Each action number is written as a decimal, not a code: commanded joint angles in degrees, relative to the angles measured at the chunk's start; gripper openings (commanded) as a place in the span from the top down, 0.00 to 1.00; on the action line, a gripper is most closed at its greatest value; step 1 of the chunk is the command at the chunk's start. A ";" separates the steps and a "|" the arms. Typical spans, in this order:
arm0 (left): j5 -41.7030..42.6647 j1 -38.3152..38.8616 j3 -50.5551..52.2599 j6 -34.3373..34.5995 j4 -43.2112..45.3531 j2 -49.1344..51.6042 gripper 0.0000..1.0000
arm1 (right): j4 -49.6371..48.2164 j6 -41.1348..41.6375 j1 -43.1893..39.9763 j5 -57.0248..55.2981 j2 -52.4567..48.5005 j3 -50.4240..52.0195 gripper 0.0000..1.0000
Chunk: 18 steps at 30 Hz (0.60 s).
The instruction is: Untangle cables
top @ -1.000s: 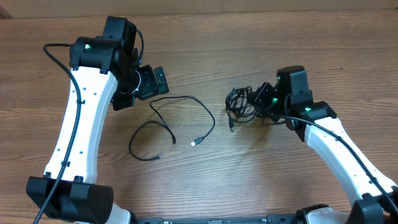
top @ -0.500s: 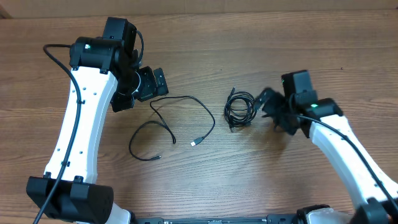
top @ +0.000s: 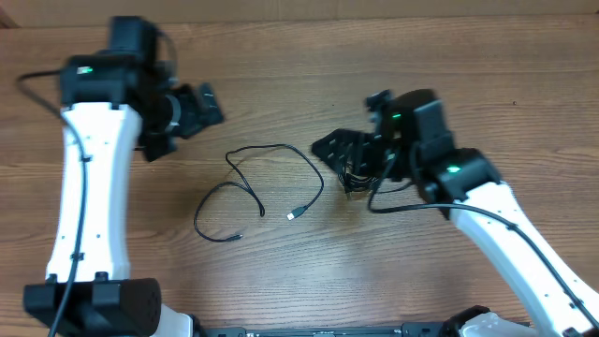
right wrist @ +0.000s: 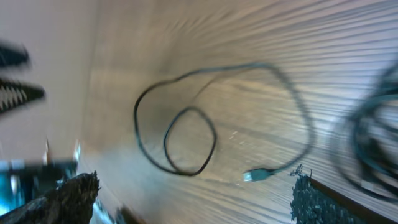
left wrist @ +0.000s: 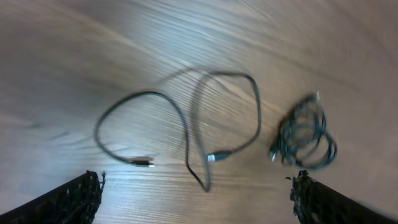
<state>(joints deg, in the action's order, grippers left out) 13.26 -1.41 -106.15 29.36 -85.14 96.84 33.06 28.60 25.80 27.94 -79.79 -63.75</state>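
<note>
One loose cable (top: 267, 178) lies in wavy loops on the wooden table, its plug end (top: 295, 213) toward the front. A second black cable is wound into a small coil (top: 359, 178) to its right. My right gripper (top: 354, 131) hovers open high above and behind the coil, holding nothing. The right wrist view is blurred; it shows the loose cable (right wrist: 186, 137), its plug (right wrist: 255, 175) and the coil (right wrist: 373, 149) at the right edge, with the gripper (right wrist: 193, 199) empty. My left gripper (top: 192, 117) is open, up and left of the loose cable. Its wrist view shows the cable (left wrist: 186, 124), the coil (left wrist: 305, 134) and the empty gripper (left wrist: 196, 202).
The white left arm (top: 84, 187) runs down the table's left side and the white right arm (top: 505, 225) down the right side. A thick black arm cable (top: 402, 204) hangs beside the right wrist, close to the coil.
My right gripper opened and let go of the coil, drew back right, then swung left over it. The left arm and gripper swung left, away from the loose cable.
</note>
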 commanded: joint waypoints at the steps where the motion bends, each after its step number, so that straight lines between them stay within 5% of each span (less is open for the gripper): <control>1: 0.17 -4.11 -1.29 3.63 -1.95 -1.99 0.01 | -2.45 -3.48 4.98 0.57 -3.80 -0.35 0.00; 14: -3.82 -5.31 -1.27 3.43 -5.70 -1.99 0.00 | -12.85 -11.17 19.80 -9.42 -16.00 -0.35 0.14; 18: -3.82 -5.33 -1.27 3.41 -6.16 -1.99 0.00 | -17.05 -12.61 23.28 -13.81 -19.39 -0.35 0.34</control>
<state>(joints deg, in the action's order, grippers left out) 10.44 -6.85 -106.24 31.66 -90.89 96.20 18.50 18.90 47.37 19.33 -96.95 -63.72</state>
